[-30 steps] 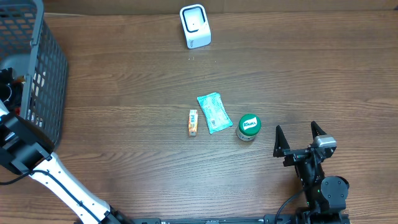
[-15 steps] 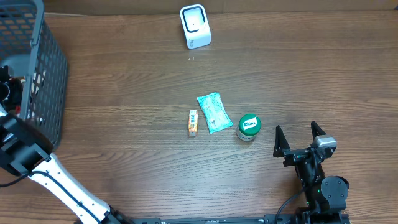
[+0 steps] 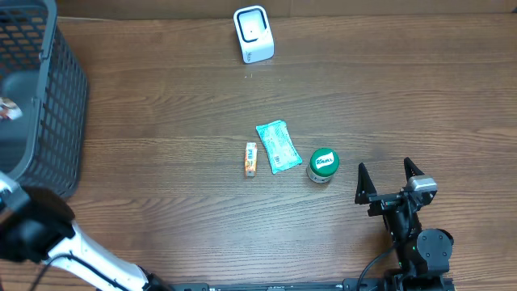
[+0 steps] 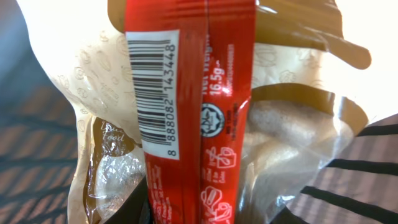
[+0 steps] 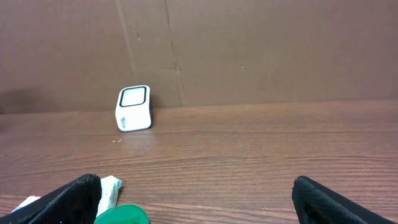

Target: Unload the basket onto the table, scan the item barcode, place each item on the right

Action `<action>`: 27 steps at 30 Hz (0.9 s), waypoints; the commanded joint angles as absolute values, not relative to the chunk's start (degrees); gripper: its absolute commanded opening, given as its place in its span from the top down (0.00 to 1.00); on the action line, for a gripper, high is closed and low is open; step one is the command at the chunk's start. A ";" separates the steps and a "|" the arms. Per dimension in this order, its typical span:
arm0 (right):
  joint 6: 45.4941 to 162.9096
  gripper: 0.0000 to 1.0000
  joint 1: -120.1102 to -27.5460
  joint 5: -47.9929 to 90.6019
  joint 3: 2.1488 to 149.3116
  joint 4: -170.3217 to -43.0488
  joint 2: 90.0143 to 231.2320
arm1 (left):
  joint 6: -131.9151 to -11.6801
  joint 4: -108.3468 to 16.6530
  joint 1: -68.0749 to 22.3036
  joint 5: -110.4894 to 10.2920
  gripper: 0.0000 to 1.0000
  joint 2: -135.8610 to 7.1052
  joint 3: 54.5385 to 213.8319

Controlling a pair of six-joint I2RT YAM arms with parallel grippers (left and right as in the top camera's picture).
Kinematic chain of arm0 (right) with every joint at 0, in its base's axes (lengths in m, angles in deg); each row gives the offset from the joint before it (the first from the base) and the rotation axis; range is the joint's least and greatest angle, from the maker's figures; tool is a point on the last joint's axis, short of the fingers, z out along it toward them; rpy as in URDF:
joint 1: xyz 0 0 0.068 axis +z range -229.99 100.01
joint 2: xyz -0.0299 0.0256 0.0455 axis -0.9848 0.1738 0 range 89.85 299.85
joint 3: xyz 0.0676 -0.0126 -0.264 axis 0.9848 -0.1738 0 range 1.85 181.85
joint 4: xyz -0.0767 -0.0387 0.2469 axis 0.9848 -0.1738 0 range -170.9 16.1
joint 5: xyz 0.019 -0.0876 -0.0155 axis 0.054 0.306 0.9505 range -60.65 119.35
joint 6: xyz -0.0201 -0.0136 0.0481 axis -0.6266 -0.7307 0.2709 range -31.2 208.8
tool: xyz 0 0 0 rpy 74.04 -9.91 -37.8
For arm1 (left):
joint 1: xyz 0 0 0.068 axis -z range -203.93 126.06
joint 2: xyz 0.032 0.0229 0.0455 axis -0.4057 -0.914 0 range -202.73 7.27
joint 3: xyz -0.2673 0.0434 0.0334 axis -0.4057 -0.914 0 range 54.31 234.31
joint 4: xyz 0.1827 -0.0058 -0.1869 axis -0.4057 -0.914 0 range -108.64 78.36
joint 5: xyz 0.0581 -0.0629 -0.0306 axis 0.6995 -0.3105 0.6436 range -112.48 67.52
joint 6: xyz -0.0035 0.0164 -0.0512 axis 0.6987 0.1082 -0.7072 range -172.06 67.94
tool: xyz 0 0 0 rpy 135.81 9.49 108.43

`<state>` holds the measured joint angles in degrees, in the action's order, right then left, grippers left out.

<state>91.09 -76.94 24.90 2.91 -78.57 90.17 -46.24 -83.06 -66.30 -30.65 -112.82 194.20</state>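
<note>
Pick-up step, already up above the mesh basket (image 3: 48, 97). Red-striped sachet (image 4: 186, 124) pressed right up at the left gripper, barcode facing the wrist camera. Left fingers clamped on it. Right gripper (image 3: 384, 165) spread wide, empty, Knorr tub (image 3: 322, 163) just beyond its left finger. Next: carry sachet to white scanner (image 3: 253, 34), far ahead of both sets of fingers, turn barcode toward its window.
</note>
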 commanded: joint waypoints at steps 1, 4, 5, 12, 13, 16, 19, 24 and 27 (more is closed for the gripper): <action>90.74 0.00 -77.01 25.38 2.30 -78.35 90.01 | -53.60 -83.01 -65.76 -32.55 0.96 -104.63 195.12; 90.76 0.00 -77.01 25.38 2.30 -78.35 90.01 | -57.67 -84.46 -65.21 -36.48 0.96 -99.58 195.12; 90.76 0.00 -77.01 25.38 2.30 -78.35 90.01 | -59.50 -85.48 -64.71 -38.03 0.96 -98.03 195.12; 90.76 0.00 -77.01 25.38 2.30 -78.35 90.01 | -63.46 -97.35 -54.98 -39.15 0.96 -91.75 195.12; 90.74 0.00 -77.01 25.38 2.30 -78.35 90.01 | -63.46 -99.43 -53.21 -38.62 0.96 -91.67 195.12; 90.76 0.00 -77.01 25.38 2.30 -78.35 90.01 | -63.87 -106.05 -47.00 -35.19 0.95 -92.17 194.90; 90.76 0.00 -77.01 25.38 2.30 -78.35 90.01 | -64.53 -108.46 -40.95 -31.56 0.96 -92.87 192.61; 90.76 0.00 -77.01 25.38 2.30 -78.35 90.01 | -67.00 -107.65 -31.01 -27.21 0.96 -93.22 182.14; 90.74 0.00 -77.01 25.38 2.30 -78.35 90.01 | -67.57 -105.96 -26.37 -25.40 0.96 -93.22 173.64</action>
<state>91.09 -76.96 24.90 2.91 -78.54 90.17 -65.71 -107.17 -29.98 -29.29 -92.45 179.91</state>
